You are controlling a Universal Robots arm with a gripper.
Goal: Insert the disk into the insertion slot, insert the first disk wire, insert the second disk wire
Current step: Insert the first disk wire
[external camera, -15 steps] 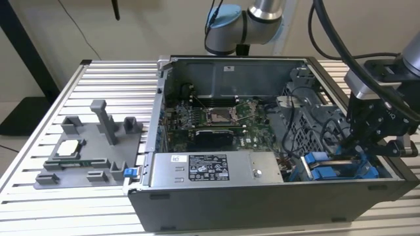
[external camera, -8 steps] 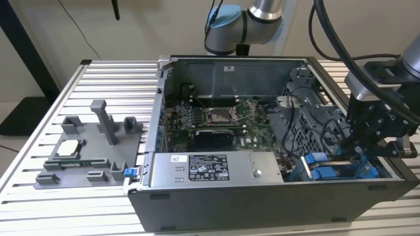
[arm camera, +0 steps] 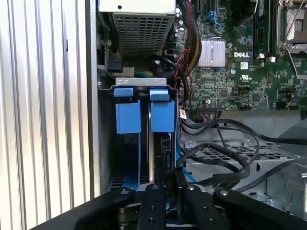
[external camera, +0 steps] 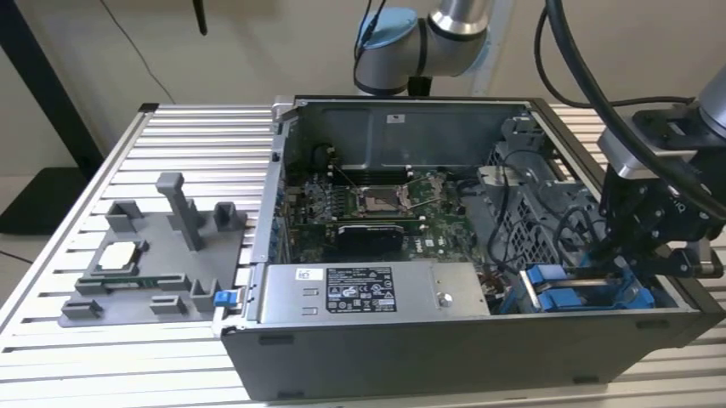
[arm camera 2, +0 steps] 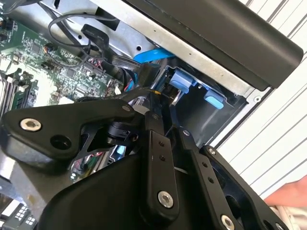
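Observation:
The insertion slot is the grey bay in the case's front corner, at the exterior view's right, with blue tabs at its end. The disk stands on edge inside it, held in a blue frame. My black gripper reaches down into the bay at the disk's near end. In the first wrist view the gripper has its fingers drawn close together on a dark wire connector against the disk's edge. A blue wire curves just past the gripper.
The motherboard fills the case floor and the grey labelled power-supply box sits at its front. Black cables loop over a perforated metal cage beside the bay. A grey fixture stands on the slatted table. A hand is nearby.

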